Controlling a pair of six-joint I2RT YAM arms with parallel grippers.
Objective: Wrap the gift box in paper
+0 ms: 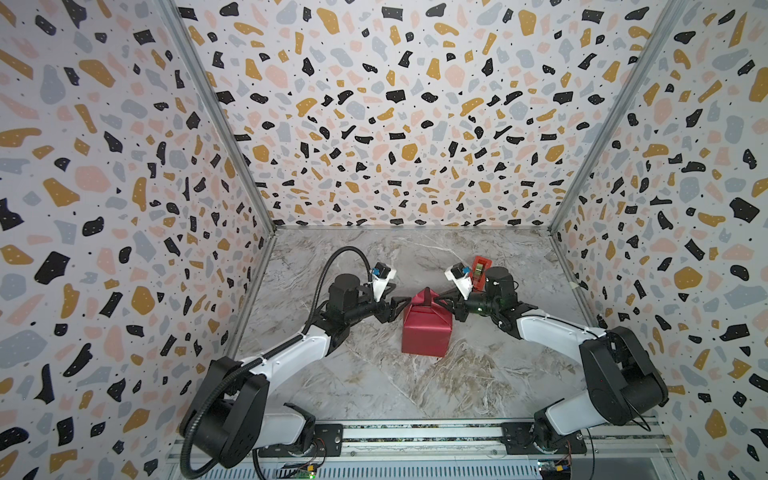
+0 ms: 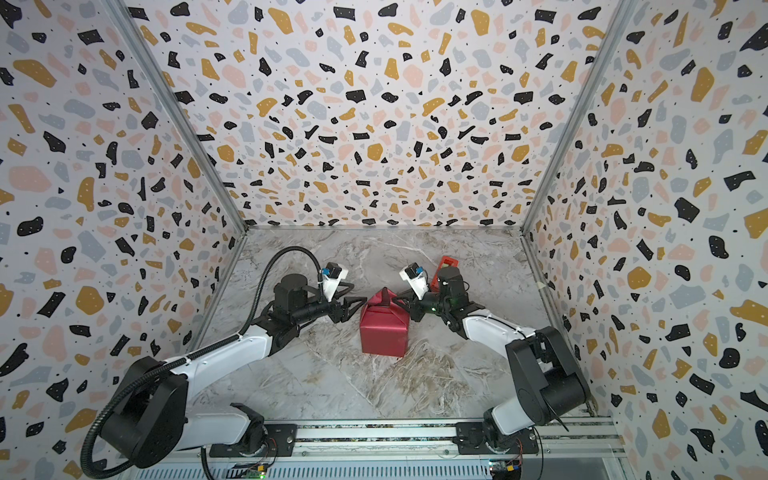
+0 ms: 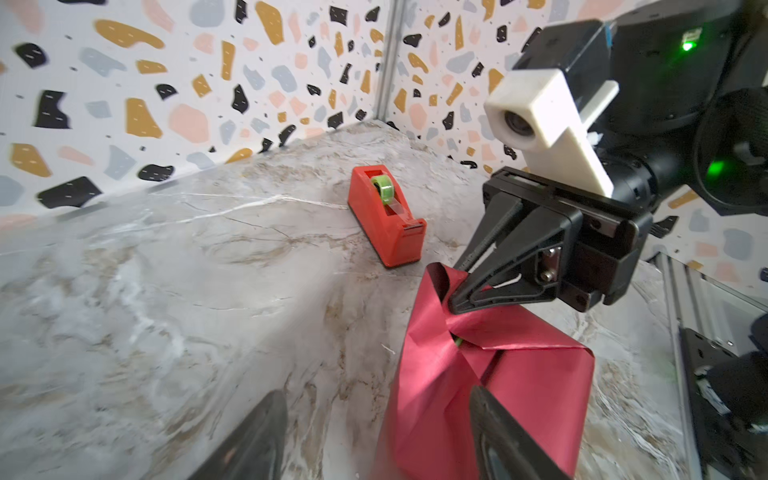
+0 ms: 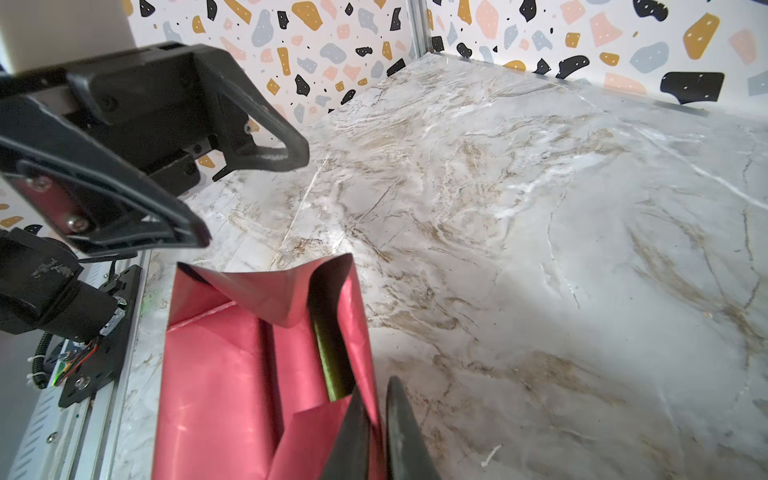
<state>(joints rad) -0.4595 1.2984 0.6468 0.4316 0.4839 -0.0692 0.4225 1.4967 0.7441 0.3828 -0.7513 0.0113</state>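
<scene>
The gift box shows only as an olive-green sliver (image 4: 330, 361) in a gap of the paper; the rest is hidden under the crimson paper (image 1: 426, 328) (image 2: 382, 332) folded around it mid-table. A paper flap stands up at its top. My right gripper (image 1: 442, 301) (image 4: 376, 428) is shut on the flap's right edge, seen pinching the paper in the left wrist view (image 3: 461, 291). Just off the box's upper left, my left gripper (image 1: 401, 305) (image 3: 374, 436) is open; one finger (image 3: 498, 436) is over the paper (image 3: 519, 386), the other is over the table.
A red-orange tape dispenser (image 1: 480, 270) (image 3: 386, 220) with a green roll stands behind the right gripper, toward the back right. The marble table (image 1: 374, 374) is walled by patterned panels on three sides. A metal rail (image 1: 415, 436) runs along the front edge.
</scene>
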